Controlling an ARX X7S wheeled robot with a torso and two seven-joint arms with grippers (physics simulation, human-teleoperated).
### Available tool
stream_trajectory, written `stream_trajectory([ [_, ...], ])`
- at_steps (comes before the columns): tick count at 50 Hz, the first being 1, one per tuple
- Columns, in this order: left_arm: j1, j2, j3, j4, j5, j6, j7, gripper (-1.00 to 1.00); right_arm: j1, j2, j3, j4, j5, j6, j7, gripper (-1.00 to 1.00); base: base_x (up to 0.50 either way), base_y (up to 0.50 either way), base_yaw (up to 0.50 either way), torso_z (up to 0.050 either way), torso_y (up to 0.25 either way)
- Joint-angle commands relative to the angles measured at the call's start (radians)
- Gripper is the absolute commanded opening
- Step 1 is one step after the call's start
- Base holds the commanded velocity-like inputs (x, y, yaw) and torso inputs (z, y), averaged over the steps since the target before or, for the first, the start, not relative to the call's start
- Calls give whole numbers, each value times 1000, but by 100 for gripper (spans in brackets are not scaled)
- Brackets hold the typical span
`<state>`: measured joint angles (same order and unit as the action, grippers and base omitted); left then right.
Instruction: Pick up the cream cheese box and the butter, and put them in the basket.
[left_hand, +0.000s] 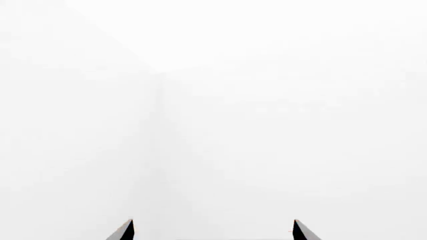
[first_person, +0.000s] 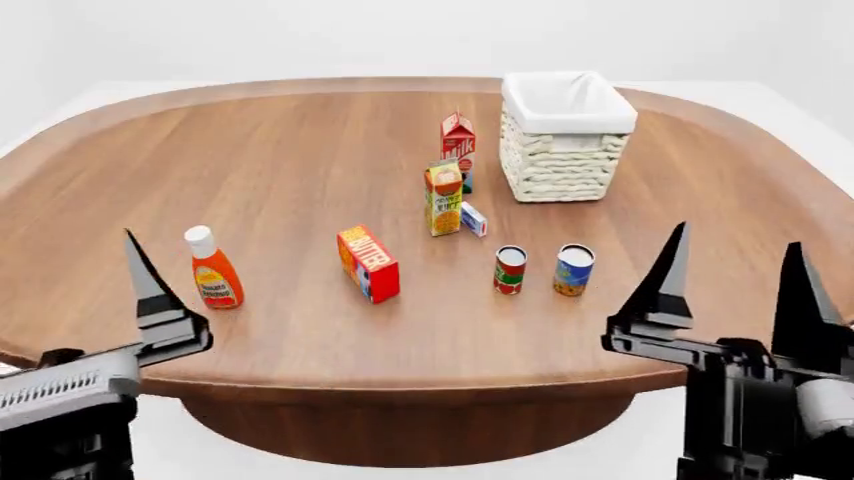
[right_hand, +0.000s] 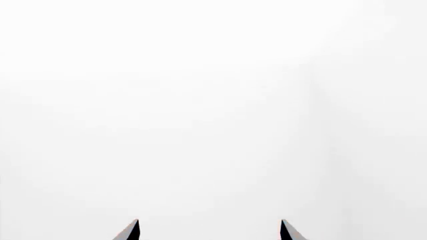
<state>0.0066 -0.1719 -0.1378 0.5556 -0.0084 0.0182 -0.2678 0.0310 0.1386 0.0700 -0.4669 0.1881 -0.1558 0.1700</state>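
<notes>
The butter (first_person: 368, 262), a red-orange box with a yellow face, lies near the table's middle. Beside the orange juice carton (first_person: 443, 198) sits the small blue-and-white cream cheese box (first_person: 473, 219). At the back right stands the woven basket (first_person: 563, 160) with its white lining. My right gripper (first_person: 741, 235) hangs open at the front right, short of the table edge and holding nothing. My left gripper (left_hand: 213, 222) is open too, with one finger (first_person: 144, 285) showing at the front left. Both wrist views show only white beyond the fingertips (right_hand: 134, 229).
A red milk carton (first_person: 458, 140) stands behind the juice carton. Two tin cans (first_person: 510, 270) (first_person: 574, 270) stand in front of the cream cheese box. A ketchup bottle (first_person: 214, 268) is at the left. The round wooden table (first_person: 267, 160) ends just ahead of both grippers.
</notes>
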Motion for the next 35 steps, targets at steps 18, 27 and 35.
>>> stream_trajectory([
  [18,23,-38,-193,254,-57,33,-53,100,-19,34,36,-260,24,-73,10,100,453,-1,0,0,0],
  [27,25,-46,-179,253,-55,29,-52,100,-29,47,8,-267,32,-61,3,100,500,-2,0,0,0],
  [35,23,-52,-169,254,-55,23,-54,100,-34,55,-5,-268,33,-62,1,100,500,-3,0,0,0],
])
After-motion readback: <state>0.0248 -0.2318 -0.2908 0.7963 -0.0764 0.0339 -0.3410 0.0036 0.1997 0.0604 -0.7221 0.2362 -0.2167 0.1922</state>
